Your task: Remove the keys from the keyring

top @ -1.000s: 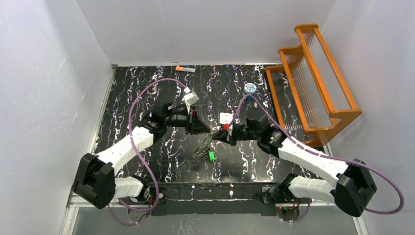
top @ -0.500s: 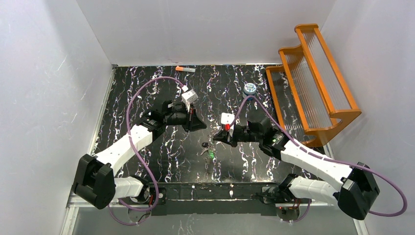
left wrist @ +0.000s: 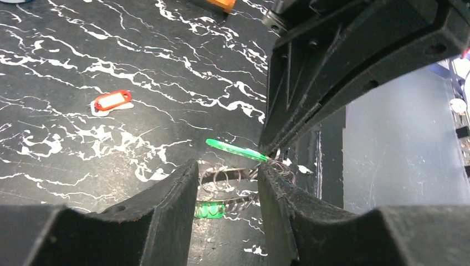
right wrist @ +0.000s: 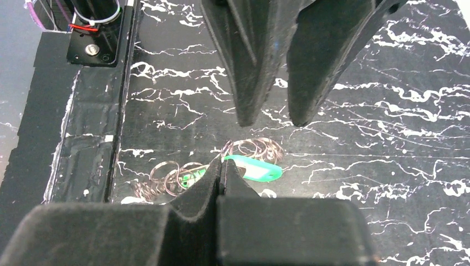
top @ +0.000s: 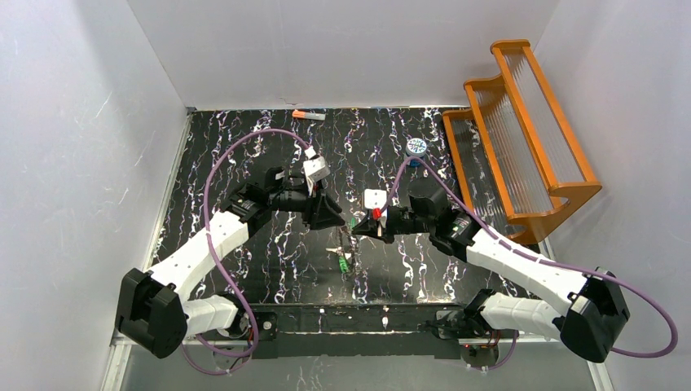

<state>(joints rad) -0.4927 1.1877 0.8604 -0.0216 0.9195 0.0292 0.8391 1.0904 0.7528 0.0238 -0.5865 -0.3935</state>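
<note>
The keyring (left wrist: 226, 182) is a tangle of thin linked wire rings hanging from my right gripper above the black marbled table, also seen in the right wrist view (right wrist: 166, 176). A green key (right wrist: 256, 168) sticks out from my right gripper (right wrist: 221, 163), which is shut on its ring end (left wrist: 237, 150). A second green key (left wrist: 209, 210) hangs among the rings. A red key (left wrist: 112, 100) lies alone on the table, away from the rings. My left gripper (left wrist: 227, 172) hovers open just over the rings, nothing between its fingers (right wrist: 244, 72). Both grippers face each other mid-table (top: 336, 218) (top: 358, 228).
An orange rack (top: 521, 130) stands along the right edge. A blue-and-white canister (top: 416, 147) sits near it, and an orange-and-grey stick (top: 309, 116) lies at the back wall. White walls close in the table on three sides.
The left gripper, shut before, pulled back up-left, then returned towards the right gripper and opened. The rings and lower green key dropped to the table.
</note>
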